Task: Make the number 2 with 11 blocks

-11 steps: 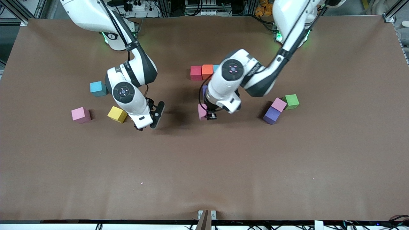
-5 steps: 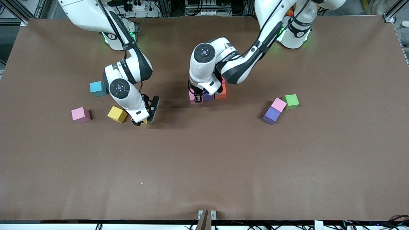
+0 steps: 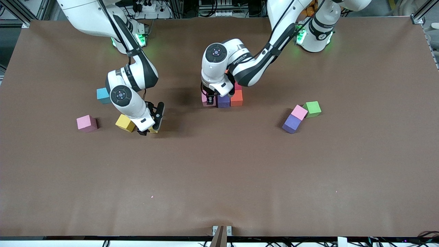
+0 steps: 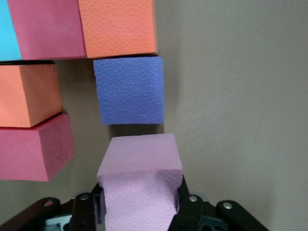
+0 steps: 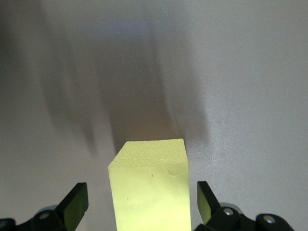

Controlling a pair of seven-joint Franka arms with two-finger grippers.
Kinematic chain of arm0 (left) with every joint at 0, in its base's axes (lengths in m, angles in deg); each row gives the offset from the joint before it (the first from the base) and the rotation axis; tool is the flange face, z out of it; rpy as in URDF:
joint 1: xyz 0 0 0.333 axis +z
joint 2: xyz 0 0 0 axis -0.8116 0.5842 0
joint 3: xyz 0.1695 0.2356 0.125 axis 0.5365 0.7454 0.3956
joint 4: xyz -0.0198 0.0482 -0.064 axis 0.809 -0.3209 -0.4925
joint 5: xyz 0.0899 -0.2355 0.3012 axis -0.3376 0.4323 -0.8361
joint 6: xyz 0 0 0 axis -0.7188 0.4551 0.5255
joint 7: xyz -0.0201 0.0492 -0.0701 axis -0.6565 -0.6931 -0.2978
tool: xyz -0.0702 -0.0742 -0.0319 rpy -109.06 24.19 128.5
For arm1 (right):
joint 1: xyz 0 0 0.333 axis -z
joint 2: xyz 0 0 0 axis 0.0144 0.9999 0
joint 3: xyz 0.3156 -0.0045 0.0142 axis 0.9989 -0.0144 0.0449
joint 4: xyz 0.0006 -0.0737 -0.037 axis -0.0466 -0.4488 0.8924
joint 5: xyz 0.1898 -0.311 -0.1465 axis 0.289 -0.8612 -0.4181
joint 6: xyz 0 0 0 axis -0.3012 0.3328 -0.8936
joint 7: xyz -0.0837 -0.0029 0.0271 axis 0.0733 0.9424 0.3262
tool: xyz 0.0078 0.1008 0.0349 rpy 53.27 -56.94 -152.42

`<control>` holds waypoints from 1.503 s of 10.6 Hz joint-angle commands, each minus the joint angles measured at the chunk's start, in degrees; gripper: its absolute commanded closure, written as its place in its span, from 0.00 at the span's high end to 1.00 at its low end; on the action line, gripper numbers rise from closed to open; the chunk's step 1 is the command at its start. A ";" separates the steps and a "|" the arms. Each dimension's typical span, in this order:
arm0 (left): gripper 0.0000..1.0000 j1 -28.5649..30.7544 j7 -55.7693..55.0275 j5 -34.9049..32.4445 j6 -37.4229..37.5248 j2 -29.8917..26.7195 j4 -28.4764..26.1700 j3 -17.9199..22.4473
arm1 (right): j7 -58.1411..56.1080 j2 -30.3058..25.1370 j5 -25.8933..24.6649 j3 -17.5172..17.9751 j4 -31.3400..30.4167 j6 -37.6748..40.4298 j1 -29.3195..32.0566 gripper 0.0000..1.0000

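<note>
A plain brown table (image 3: 240,178) fills the view, with the two arm bases along its top edge.

The left gripper (image 3: 210,102) is clamped on a pink block (image 4: 139,185). It holds this block low, just beside the purple block (image 4: 129,90), which lies straight ahead of the jaws at the edge of the half-built number 2 (image 3: 226,97). To do this step well, I think the pink face should come flat against the purple one, with no gap and no twist, and the jaws should part only when the block rests on the table. Pushing too hard could shift the neighbours.

The right gripper (image 3: 150,123) hangs with its jaws wide apart, one finger at each side of a yellow block (image 5: 150,185), not yet pressing it. It should close centred on the block.

In the wrist view the figure shows one light blue, two red, two orange and one purple block; the held pink one makes seven.

Loose blocks in the front view:
- two yellow, one between the right jaws and another (image 3: 125,122) just beside them
- two pink (image 3: 86,123) (image 3: 299,112)
- one purple (image 3: 291,124)
- one blue (image 3: 102,95)
- one green cube (image 3: 312,108)
</note>
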 commanded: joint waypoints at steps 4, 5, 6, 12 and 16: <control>0.35 -0.14 -1.45 -1.67 -2.37 -1.02 -3.28 0.20 | -3.40 -0.57 0.19 0.88 -2.63 -4.26 1.80 1.00; 0.35 -0.06 -1.45 -1.67 -2.99 -0.67 -3.37 0.20 | -3.40 -0.05 0.19 0.88 -2.63 -4.79 2.33 1.00; 0.36 -0.06 -1.45 -1.67 -3.43 -0.41 -3.46 0.20 | -3.49 0.74 0.19 0.88 -2.80 -6.10 2.33 1.00; 0.41 -0.06 -1.28 -1.67 -5.46 1.00 -3.46 0.29 | -3.49 2.50 0.27 0.97 -2.54 -7.78 2.33 1.00; 0.42 -0.06 -1.10 -1.85 -5.46 1.70 -3.55 0.29 | -3.67 2.50 0.28 1.05 -2.45 -7.78 2.86 0.52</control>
